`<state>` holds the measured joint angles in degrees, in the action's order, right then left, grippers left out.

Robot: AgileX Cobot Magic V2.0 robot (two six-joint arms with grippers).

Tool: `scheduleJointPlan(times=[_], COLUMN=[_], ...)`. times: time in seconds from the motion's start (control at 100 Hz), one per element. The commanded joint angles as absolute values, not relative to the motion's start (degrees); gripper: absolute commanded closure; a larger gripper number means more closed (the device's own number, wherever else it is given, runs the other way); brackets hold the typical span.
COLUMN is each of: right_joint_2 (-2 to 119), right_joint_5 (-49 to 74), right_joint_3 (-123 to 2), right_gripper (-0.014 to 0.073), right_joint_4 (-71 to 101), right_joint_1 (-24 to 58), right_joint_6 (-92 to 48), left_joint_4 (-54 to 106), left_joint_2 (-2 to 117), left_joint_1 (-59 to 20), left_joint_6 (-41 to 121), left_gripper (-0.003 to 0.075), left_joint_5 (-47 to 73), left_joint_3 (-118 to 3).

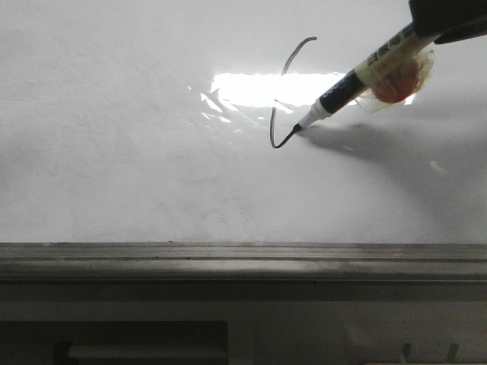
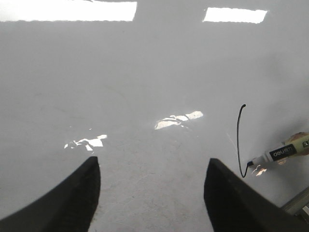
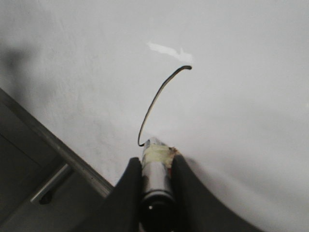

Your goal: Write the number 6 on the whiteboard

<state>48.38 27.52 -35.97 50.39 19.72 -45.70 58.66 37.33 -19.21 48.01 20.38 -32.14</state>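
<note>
The right hand (image 3: pixel 155 181), pinching a marker (image 1: pixel 358 76), slants its tip down-left onto the number 6 (image 1: pixel 283 91).

Matte black left hand (image 2: pixel 152 193) with two broad, tapering, curved fingers (image 2: pixel 72 198), smooth and unmarked, matte black right hand (image 3: pixel 155 181) with two rounded fingers (image 3: pixel 126 193) of like finish, dark blocky housing at front view's upper right corner

The black right gripper (image 1: pixel 449 19) is cut off by the frame's edge; the black-and-yellow marker's (image 1: pixel 365 72) label is partly readable.
</note>
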Motion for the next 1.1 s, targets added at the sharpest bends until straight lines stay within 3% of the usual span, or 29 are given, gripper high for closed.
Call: scheduleJointPlan(times=[0.0, 0.37, 0.7, 1.09], right_joint_2=[48.05, 49.60, 47.07, 47.96], right_joint_5=[20.51, 16.31, 32.25, 42.58], right_joint_3=[-37.42, -38.92, -38.92, -42.11], right_gripper=[0.0643, 0.0643, 0.0643, 0.0643], right_joint_4=[51.42, 58.97, 58.97, 58.97], right_joint_1=[18.04, 21.43, 21.43, 21.43], right_joint_6=[-45.64, -51.47, -53.21, -53.21], left_joint_4=[60.89, 61.22, 61.64, 74.97], left_joint_2=[37.14, 37.14, 37.14, 39.90], left_joint_1=[-19.01, -19.01, -19.12, -19.12], left_joint_6=[47.93, 47.93, 48.05, 67.62], left_gripper=[0.0301, 0.0301, 0.0301, 0.0302], left_joint_5=[18.42, 18.53, 19.78, 37.74], left_joint_3=[-33.79, -33.79, -33.79, -34.51])
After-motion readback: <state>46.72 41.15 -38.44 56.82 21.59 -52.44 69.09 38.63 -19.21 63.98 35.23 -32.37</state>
